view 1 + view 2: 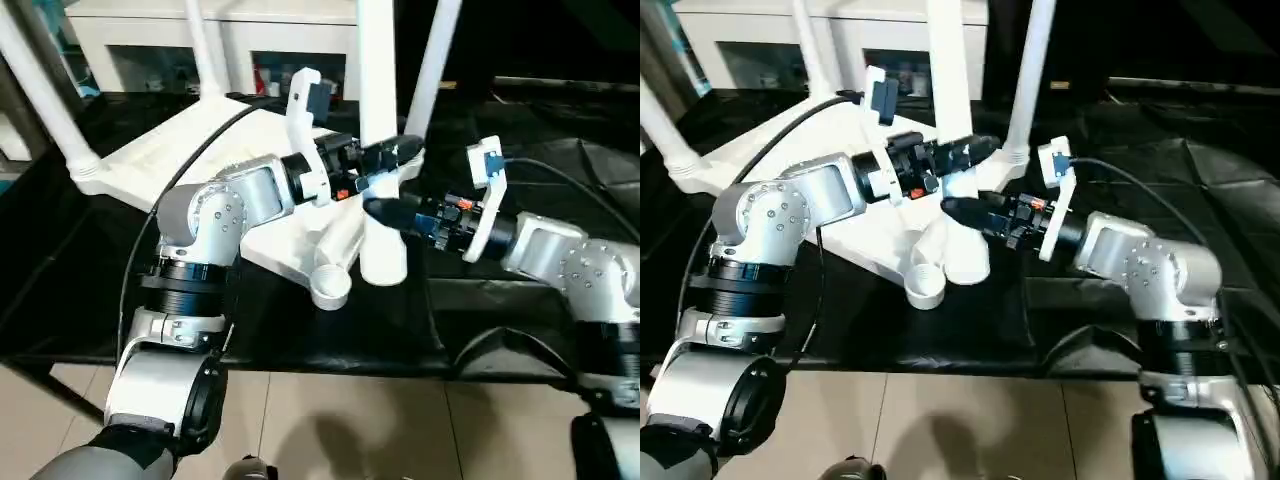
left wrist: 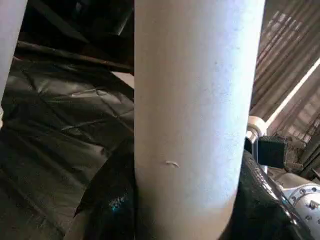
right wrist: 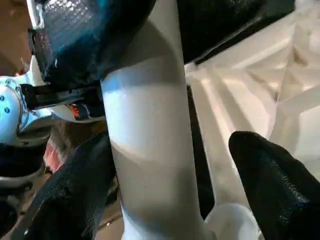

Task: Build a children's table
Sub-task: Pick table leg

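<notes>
- On the black sheet-covered bench [image 1: 470, 310], the white plastic square table top [image 1: 215, 150] lies upside down, ribbed underside up.
- Three white round tapered legs stand in its corner sockets, and the fourth leg [image 1: 378, 120] is upright by the near corner.
- Beside this upright leg, the near corner socket is empty, its round opening facing up.
- The left gripper [image 1: 392, 160] is pinching the upright leg.
- The right gripper [image 1: 958, 212] has its fingers spread around the same leg, lower down, one black finger [image 3: 272, 180] apart from it.

White plastic table top [image 1: 190, 150] and legs [image 1: 378, 120]; black fingers [image 3: 270, 170]; silver forearms [image 1: 810, 205]; black cloth [image 1: 90, 260]; beige floor [image 1: 400, 420].
</notes>
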Controlling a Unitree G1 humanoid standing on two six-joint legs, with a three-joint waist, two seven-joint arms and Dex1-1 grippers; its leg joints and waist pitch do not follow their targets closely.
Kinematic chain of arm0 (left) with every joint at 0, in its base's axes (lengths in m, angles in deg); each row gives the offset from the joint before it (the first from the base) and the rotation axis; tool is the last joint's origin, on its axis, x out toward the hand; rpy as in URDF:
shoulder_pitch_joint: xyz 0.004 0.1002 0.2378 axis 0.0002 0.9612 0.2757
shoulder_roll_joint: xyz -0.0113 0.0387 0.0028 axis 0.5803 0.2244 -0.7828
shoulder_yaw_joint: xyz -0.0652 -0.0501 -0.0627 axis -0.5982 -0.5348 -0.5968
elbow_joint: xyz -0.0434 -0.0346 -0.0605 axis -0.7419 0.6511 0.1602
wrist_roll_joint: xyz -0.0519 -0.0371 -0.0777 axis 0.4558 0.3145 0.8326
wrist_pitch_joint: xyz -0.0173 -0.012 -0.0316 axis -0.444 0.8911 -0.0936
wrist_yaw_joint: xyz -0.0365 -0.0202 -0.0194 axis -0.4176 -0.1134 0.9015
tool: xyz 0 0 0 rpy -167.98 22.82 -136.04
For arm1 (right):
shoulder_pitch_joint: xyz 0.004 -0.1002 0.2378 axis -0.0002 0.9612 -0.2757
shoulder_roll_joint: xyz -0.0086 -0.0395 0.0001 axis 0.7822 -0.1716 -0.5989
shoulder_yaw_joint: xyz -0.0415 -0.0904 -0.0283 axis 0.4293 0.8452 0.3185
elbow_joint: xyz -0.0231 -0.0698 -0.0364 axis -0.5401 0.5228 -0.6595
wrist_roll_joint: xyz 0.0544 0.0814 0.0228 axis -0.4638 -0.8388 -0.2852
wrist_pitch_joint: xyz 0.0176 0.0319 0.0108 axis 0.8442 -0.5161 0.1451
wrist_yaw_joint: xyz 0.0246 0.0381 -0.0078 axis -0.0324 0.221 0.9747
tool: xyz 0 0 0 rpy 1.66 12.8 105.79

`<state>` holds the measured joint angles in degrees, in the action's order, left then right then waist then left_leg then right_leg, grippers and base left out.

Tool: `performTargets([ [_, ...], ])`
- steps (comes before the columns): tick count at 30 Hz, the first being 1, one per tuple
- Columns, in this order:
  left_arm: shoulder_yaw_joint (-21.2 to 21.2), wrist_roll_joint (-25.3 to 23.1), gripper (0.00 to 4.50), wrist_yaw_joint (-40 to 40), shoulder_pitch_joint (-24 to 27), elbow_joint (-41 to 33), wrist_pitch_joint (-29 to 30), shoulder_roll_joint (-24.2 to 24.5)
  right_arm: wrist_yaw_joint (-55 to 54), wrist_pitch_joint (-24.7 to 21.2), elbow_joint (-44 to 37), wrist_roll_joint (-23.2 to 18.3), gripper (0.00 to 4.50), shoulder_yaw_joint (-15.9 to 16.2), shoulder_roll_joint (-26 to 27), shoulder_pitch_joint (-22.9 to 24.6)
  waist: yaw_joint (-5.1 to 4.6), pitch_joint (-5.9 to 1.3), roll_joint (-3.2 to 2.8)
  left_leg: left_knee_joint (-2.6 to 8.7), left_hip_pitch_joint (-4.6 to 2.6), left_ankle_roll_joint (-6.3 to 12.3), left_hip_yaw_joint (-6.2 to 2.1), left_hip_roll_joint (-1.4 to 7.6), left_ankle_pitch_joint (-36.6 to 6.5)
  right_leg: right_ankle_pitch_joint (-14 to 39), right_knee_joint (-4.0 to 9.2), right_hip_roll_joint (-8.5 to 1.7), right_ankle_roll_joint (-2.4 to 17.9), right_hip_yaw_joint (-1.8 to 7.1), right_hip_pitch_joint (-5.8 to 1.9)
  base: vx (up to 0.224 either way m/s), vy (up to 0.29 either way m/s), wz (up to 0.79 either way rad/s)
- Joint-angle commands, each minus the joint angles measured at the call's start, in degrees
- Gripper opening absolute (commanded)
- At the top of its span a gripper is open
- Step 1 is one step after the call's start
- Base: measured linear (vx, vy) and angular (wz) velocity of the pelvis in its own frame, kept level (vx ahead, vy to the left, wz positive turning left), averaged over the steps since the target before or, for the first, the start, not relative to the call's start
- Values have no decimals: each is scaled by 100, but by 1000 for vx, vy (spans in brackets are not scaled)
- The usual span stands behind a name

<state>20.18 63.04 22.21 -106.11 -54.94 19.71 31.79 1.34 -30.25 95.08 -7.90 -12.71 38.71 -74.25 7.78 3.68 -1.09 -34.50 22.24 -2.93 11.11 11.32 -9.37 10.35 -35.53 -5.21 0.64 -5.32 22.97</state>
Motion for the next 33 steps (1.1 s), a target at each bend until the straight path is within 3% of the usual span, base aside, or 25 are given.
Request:
performTargets([
  [1,80,182,193,130,-42,-250,70,-21,-10,-26,-30,117,379,195,-88,-1,26,-493,99,324,-94,124,-93,164,-600,981,413,-346,1043,280,-332,0,0,0],
  [2,88,183,193,152,-34,-270,83,-16,18,3,-53,147,353,245,-102,15,47,-493,111,325,-95,114,-89,161,-590,937,410,-345,1043,283,-330,0,0,0],
  [6,83,127,193,168,-65,-223,47,-29,27,43,-81,210,342,340,-109,37,65,-492,101,329,-90,87,-94,164,-629,927,411,-351,1029,283,-334,0,0,0],
  [7,81,109,193,163,-73,-207,31,-33,29,39,-87,220,322,347,-111,40,66,-493,104,329,-89,81,-93,162,-630,929,411,-350,1025,284,-335,0,0,0],
  [9,47,-113,193,-83,-126,-46,-223,-73,106,143,-273,347,318,501,-194,137,79,-489,80,330,-94,51,-99,167,-669,985,423,-354,984,284,-330,0,0,0],
  [13,107,-384,193,-330,-143,32,-495,-75,53,248,-495,478,318,669,-233,242,84,-498,99,343,-86,33,-113,174,-666,976,424,-350,875,279,-341,0,0,0],
  [16,68,-512,193,-633,-151,-7,-624,-154,-237,322,-663,638,318,832,-68,291,69,-496,90,341,-83,8,-113,169,-657,927,420,-349,911,279,-335,0,0,0],
  [17,51,-608,193,-847,-140,-76,-709,-229,-635,326,-607,788,289,877,180,259,54,-494,82,343,-80,10,-112,168,-671,920,423,-350,933,282,-331,0,0,0],
  [23,308,-897,193,-951,12,-301,-852,-205,-1113,462,-567,832,248,687,626,282,45,-506,49,351,-97,-20,-117,175,-701,884,420,-347,941,280,-319,0,0,0],
  [27,296,-905,192,-1014,37,-346,-869,-227,-1156,558,-643,822,242,637,713,342,46,-515,12,347,-101,-27,-114,180,-674,551,384,-337,1025,285,-316,0,0,0],
  [31,300,-805,192,-715,130,-427,-993,-215,-694,858,-801,758,240,699,647,549,49,-507,21,349,-88,-5,-113,169,-762,605,403,-351,1025,280,-337,0,0,0],
  [32,285,-755,227,-640,150,-442,-969,-207,-588,902,-839,736,240,713,615,595,46,-503,24,353,-86,-1,-112,172,-774,628,409,-350,1018,280,-341,0,0,0],
  [33,175,-478,227,-441,166,-476,-745,-199,-388,917,-896,666,240,731,547,660,47,-505,22,352,-88,-1,-113,171,-784,663,410,-350,1006,280,-341,0,0,0],
])
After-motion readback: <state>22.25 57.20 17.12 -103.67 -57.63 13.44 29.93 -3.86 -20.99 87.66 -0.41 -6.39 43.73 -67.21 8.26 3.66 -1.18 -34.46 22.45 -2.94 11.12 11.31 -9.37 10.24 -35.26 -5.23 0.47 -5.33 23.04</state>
